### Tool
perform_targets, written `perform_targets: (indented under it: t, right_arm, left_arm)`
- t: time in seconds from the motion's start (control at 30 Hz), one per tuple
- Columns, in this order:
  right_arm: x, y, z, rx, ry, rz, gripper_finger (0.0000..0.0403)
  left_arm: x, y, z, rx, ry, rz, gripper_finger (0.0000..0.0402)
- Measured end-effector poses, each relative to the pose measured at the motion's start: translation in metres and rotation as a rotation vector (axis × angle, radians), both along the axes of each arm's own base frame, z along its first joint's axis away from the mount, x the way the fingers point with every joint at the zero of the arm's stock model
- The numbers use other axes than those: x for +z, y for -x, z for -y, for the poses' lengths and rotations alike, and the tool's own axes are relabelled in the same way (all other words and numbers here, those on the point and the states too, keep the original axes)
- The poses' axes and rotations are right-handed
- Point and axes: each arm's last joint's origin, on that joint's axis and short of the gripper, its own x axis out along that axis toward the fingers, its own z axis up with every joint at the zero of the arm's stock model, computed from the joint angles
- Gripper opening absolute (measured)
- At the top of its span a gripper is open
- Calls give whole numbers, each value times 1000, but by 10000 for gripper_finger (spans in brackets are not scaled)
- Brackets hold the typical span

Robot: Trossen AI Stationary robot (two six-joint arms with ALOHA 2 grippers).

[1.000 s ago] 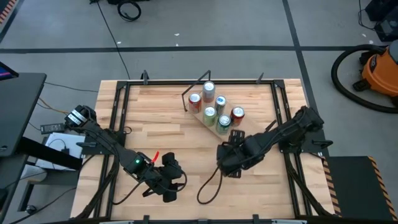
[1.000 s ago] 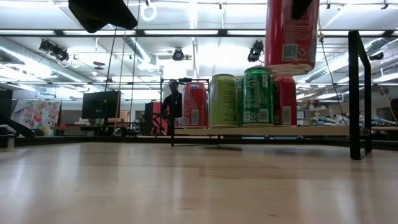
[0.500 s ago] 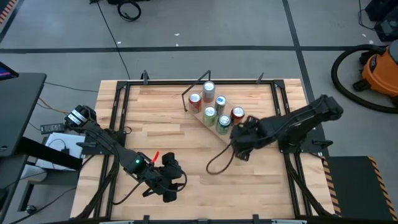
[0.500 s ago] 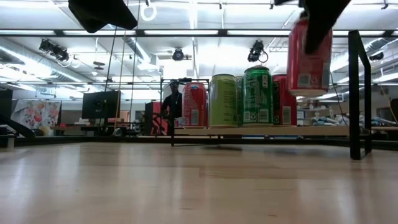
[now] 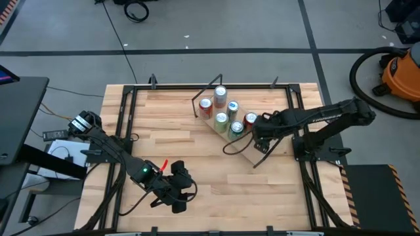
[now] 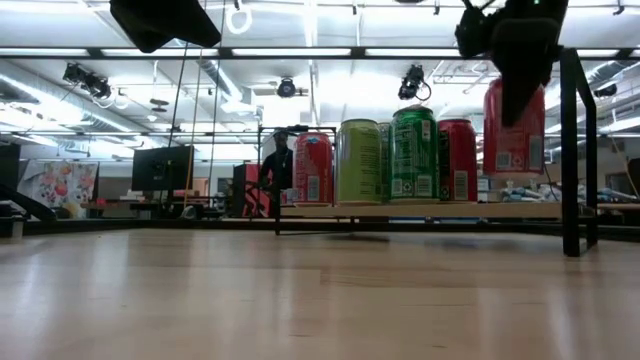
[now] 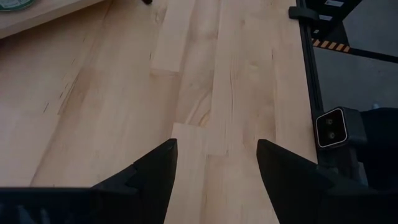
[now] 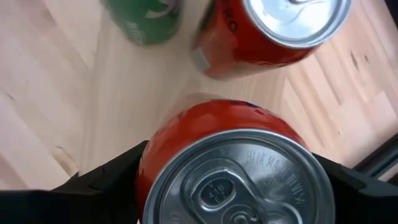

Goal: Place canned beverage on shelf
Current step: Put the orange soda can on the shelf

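Note:
My right gripper (image 6: 520, 45) is shut on a red can (image 6: 513, 135), which it holds over the near right end of the shelf (image 6: 400, 211), a light-wood board on thin black legs. Several cans stand upright on the shelf (image 5: 244, 145); a red can (image 8: 267, 31) and a green can (image 8: 143, 18) are the nearest to the held can (image 8: 242, 180). In the high view the right gripper (image 5: 260, 133) hides the held can. My left gripper (image 5: 180, 193) is open and empty near the table's front edge, over bare wood in its wrist view (image 7: 214, 168). My right gripper pinches the red can's upper side wall (image 8: 155, 162) between its two fingers (image 8: 106, 180), one on each side just below the rim. The fingers come from above, pointing down. The can hangs upright, its bottom (image 6: 513, 174) clear of the shelf board.
Black frame posts (image 6: 572, 150) stand along the table's edges beside the shelf. A black cable (image 5: 231, 145) loops down from the right arm over the board. Bare slatted tabletop (image 5: 170, 144) lies left and in front of the shelf.
My right gripper has carried the red can from the middle of the table toward the far and right edges, to the shelf's near right end. The can has stayed upright and clear of the table.

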Motion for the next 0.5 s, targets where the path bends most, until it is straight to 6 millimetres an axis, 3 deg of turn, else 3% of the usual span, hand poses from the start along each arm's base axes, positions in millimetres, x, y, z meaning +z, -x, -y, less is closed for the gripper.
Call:
perform_targets:
  t: [0.5]
  right_arm:
    - [-32,9,24,-37,-37,-29,330]
  left_arm:
    - [0,0,0,0,0,0,231]
